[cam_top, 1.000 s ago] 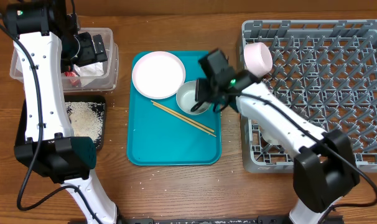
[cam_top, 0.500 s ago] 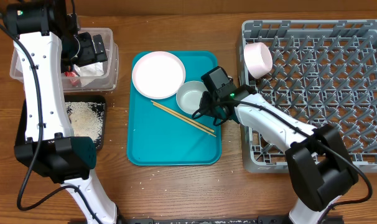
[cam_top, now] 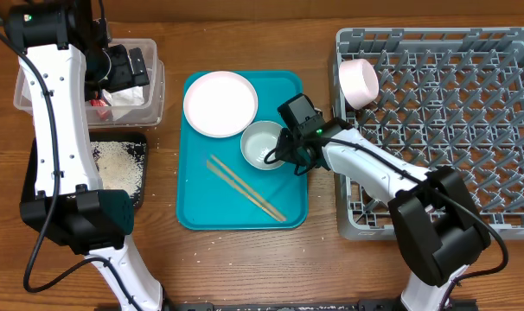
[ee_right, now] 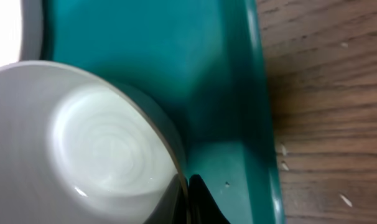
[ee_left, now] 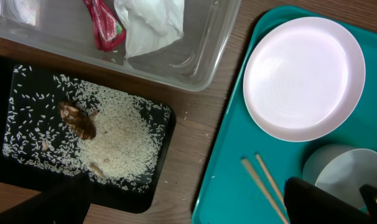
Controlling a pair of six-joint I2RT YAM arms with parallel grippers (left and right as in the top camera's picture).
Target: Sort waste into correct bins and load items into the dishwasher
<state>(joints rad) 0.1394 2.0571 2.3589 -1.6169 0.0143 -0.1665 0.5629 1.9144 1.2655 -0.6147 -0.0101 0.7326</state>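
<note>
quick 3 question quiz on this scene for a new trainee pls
1. True or false: the red crinkled wrapper lies in the clear rectangular plastic tub.
2. The thin wooden chopsticks lie on: A) the grey plastic dish rack B) the teal serving tray C) the shallow black tray.
3. Fill in: the right gripper is at the rim of the small pale round ___.
Key: 1 true; 2 B; 3 bowl.

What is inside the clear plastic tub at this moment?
A red wrapper and a crumpled white napkin lie in the clear tub. In the overhead view the left arm covers part of it.
</note>
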